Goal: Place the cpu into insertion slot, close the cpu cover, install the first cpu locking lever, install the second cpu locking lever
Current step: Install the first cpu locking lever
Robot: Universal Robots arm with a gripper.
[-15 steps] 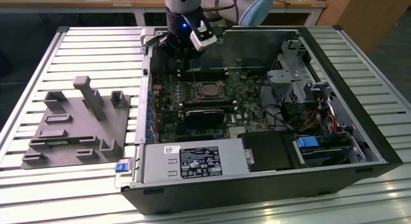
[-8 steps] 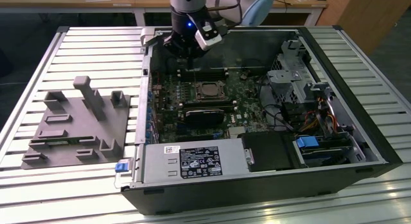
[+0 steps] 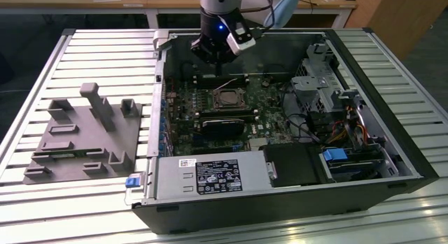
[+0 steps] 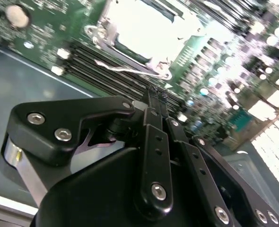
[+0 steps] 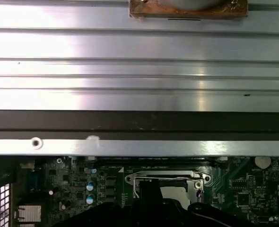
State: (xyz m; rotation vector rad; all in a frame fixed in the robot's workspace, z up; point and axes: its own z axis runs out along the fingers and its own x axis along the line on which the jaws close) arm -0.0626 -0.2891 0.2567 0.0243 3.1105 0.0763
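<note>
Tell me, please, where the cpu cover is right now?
In the exterior view the cpu cover lies at the middle of the green circuit board inside the open computer case, just below the gripper and above a black heatsink block.

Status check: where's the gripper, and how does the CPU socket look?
Gripper shut, empty, poised beside the socket. Chip seated, cover down over it. Nothing between gripper and socket.

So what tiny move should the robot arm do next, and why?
Probably ease the black gripper down a touch onto the thin silver wire lever. The silver metal frame cover already seems to lie flat over the grey square chip, and the closed fingertips hang just beside that lever.
</note>
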